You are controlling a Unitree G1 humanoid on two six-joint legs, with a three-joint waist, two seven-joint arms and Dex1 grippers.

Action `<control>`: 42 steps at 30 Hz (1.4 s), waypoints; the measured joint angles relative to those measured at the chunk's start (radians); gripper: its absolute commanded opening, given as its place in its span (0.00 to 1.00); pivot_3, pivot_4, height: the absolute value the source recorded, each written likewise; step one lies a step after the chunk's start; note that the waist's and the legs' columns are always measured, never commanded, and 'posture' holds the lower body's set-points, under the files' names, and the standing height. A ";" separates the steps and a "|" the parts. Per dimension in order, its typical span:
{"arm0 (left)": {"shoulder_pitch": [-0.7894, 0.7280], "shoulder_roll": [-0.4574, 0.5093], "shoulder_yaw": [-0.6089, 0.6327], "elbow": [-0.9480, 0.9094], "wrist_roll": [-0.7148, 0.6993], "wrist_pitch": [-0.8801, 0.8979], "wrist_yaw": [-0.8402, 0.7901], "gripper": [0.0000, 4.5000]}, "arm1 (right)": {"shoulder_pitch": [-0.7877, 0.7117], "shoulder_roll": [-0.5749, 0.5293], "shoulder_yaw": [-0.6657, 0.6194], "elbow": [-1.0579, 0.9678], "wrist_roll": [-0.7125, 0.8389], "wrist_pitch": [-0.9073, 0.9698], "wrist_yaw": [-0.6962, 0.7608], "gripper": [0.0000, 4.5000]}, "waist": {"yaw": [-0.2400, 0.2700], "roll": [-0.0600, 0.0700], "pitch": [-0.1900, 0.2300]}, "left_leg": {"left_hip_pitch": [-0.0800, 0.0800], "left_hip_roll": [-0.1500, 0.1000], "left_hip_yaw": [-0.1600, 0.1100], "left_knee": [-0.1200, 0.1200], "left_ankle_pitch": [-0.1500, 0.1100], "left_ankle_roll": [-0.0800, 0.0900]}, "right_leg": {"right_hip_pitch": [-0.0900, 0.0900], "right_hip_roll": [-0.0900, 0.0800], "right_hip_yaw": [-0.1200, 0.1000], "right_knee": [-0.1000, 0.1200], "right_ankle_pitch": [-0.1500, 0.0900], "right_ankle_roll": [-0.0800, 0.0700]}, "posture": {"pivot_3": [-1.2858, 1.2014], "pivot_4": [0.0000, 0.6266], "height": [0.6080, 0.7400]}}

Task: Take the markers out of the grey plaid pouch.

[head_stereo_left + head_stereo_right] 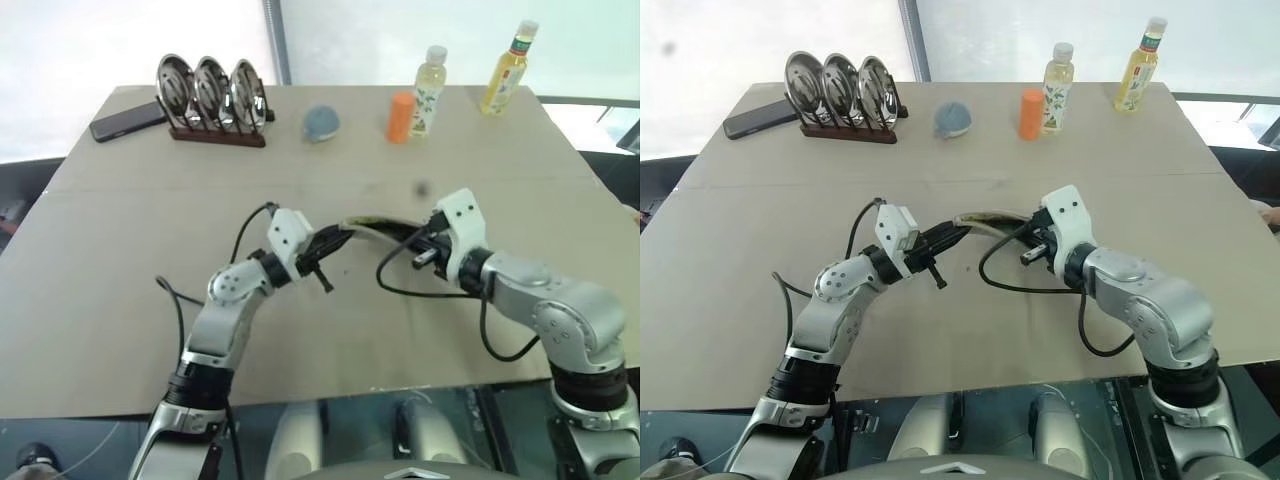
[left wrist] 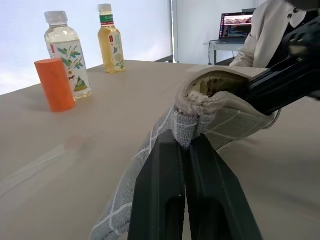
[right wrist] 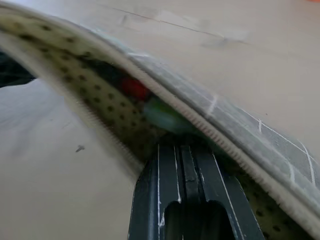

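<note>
Two clear bottles (image 2: 66, 49) carry picture labels, their writing unreadable.

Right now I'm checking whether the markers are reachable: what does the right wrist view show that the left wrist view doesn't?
Right wrist view alone: inside the open grey plaid pouch, against its dotted lining, a red cap and a green highlighter, just ahead of the shut right gripper.
Left wrist view alone: the shut left gripper pinching the pouch's end, an orange cylinder, two bottles.
Both: the pouch and the table.
</note>
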 measured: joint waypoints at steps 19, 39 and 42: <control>0.044 0.106 0.122 -0.132 -0.680 0.699 -0.147 0.00 | -0.031 -0.507 0.083 -0.332 -0.025 0.031 0.313 0.68 | 0.000 0.002 0.003 | 0.002 0.001 -0.002 0.000 0.000 0.000 | 0.000 0.000 0.000 -0.001 -0.003 0.005 | 0.52 0.24 1.00; 0.163 0.063 0.043 -0.118 -0.393 0.476 -0.162 0.00 | -0.045 -0.468 0.552 -0.139 -0.502 -0.261 0.315 0.99 | 0.006 0.001 0.003 | 0.000 -0.001 0.000 0.000 0.000 0.000 | -0.001 -0.002 -0.001 -0.004 -0.001 0.002 | 0.52 0.24 1.00; 0.148 0.048 0.054 -0.118 -0.409 0.508 -0.141 0.00 | -0.054 -0.416 0.546 -0.099 -0.523 -0.300 0.335 0.99 | 0.010 0.001 0.003 | 0.000 -0.001 0.000 0.000 0.000 0.000 | 0.000 -0.002 -0.001 -0.004 -0.001 0.001 | 0.52 0.24 1.00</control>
